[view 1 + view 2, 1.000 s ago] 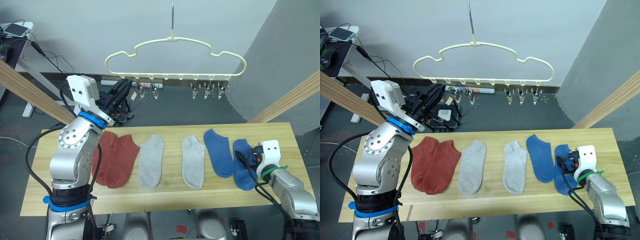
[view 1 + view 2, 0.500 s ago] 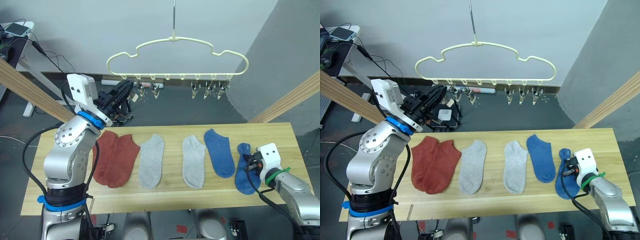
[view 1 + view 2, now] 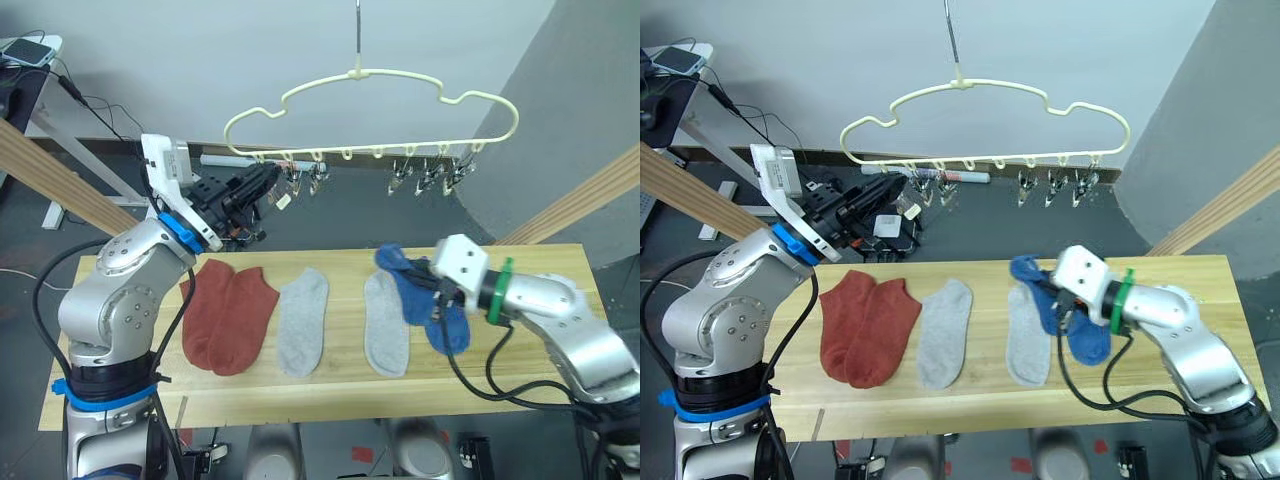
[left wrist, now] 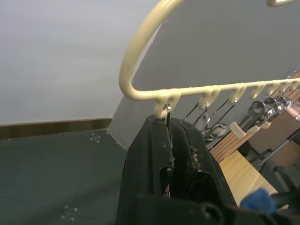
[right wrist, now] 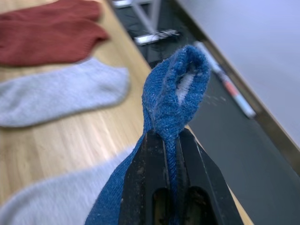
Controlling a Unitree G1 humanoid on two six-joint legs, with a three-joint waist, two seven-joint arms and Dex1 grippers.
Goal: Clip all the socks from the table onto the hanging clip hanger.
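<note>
The left gripper (image 3: 268, 180) is raised at about 10 o'clock from the table (image 3: 330, 385), its fingers (image 4: 154, 154) pressed together with a silver clip (image 4: 167, 112) between the tips, at the left end of the hanger (image 3: 370, 110). The hanger hangs above the table's far edge with a row of clips under its bar.

On the table, from the left: two red socks (image 3: 228, 315) side by side and touching, then a grey sock (image 3: 303, 320), then a second grey sock (image 3: 385, 325).

Just right of that, the right gripper (image 5: 173, 140) is closed on a blue sock (image 3: 405, 285), pinching its cuff, which bunches up above the fingertips; the rest of the sock droops over the table, partly over the second grey sock. Another blue sock (image 3: 450, 330) lies on the table at about 4 o'clock from the held one, beneath the right arm
</note>
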